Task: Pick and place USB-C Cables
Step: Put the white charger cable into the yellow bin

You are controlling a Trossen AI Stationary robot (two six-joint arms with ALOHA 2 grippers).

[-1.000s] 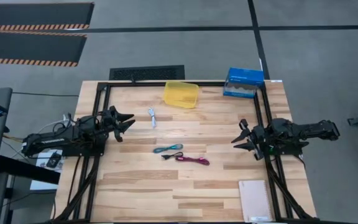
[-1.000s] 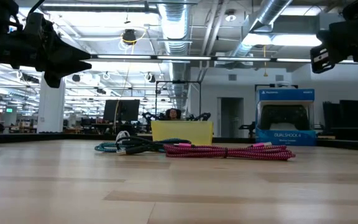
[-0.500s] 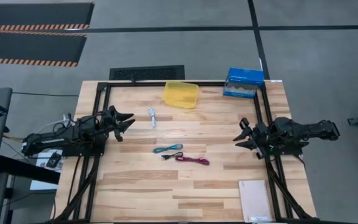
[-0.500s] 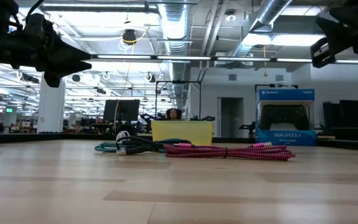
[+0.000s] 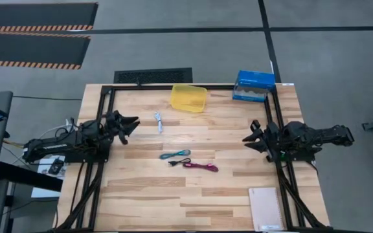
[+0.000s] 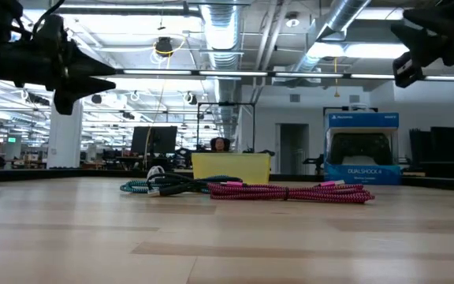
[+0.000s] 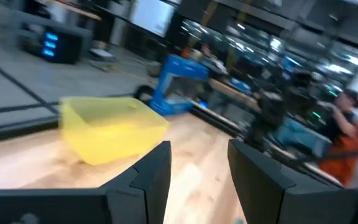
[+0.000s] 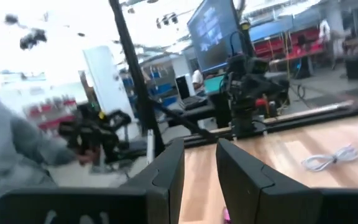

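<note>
Lying on the pale wooden table [image 5: 193, 194], the four bundled USB-C cables are placed here by reference to the translucent yellow plastic bin [image 5: 189, 98] at the table's far edge. The short white cable [image 5: 158, 121] is found nearest the yellow bin, just toward the left arm's side of it. Farther from the bin, toward mid-table, the teal braided cable [image 5: 175, 154] is seen, and just beyond it the thin black cable [image 5: 177, 162] and the magenta-red braided cable [image 5: 201, 166], which appear to touch end to end, though this is hard to judge from above. In the low view the teal cable [image 6: 139, 187], black cable [image 6: 184, 183] and magenta-red cable [image 6: 290, 192] are shown in front of the bin [image 6: 230, 167]. A blue cardboard game-controller box [image 5: 254, 85] stands beside the bin, on the right arm's side. The left gripper [image 5: 130, 124] is held above the table beyond the white cable from the bin, its jaws parted and empty. The right gripper [image 5: 250, 137] is held well apart from the bin, jaws narrowly parted, nothing grasped.
</note>
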